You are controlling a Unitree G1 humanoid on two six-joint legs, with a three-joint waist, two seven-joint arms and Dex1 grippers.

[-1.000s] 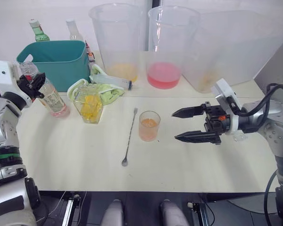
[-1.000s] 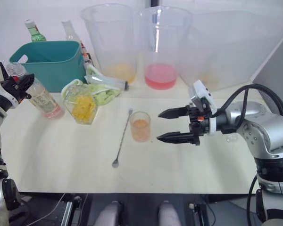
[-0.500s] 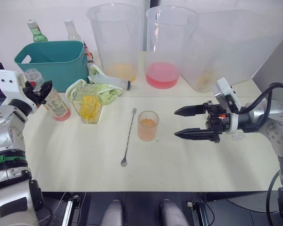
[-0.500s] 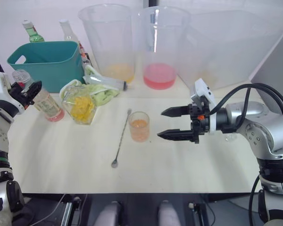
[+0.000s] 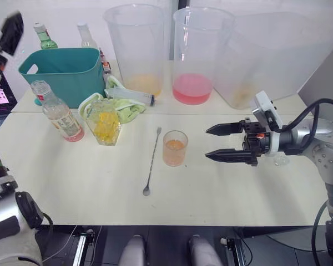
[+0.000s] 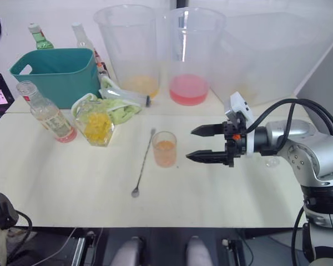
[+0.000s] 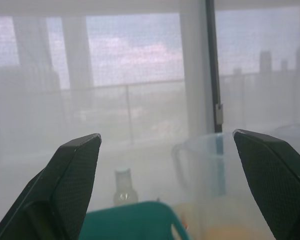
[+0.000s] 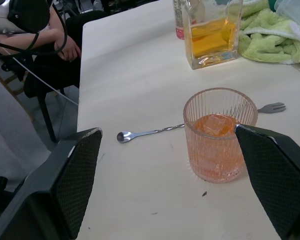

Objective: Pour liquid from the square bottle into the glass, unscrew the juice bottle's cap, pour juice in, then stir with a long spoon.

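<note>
Glass [image 5: 175,148] sits mid-table with orange-pink liquid [image 8: 216,125] in it, so I judge both pours done and stirring is the step in hand. Spoon [image 5: 152,162] lies flat on the table just left of the glass, bowl end toward me, apart from the glass, untouched by either gripper.

Juice bottle [image 5: 57,111] stands uncapped at the left, leaning a bit, a little red juice [image 5: 74,134] at its base. Square bottle [image 5: 105,123] stands just right of it, touching the green cloth [image 5: 125,108], yellow contents visible (cap: can't find it).

Right gripper [image 5: 213,142] hovers just right of the glass, fingers spread wide, nothing held, pointing at the glass. Left gripper [image 7: 165,185] is raised off to the left above the teal bin [image 5: 64,71], fingers wide apart, empty.

Next move, my call: right gripper draws back to the right, away from the glass; later it has to reach past the glass to the spoon's thin shaft, pinch it low off the table, tip it upright and drop the bowl into the glass. Thin flat shaft on a flat top – likely a fiddly pinch. Risk: knocking the glass on the way across.
</note>
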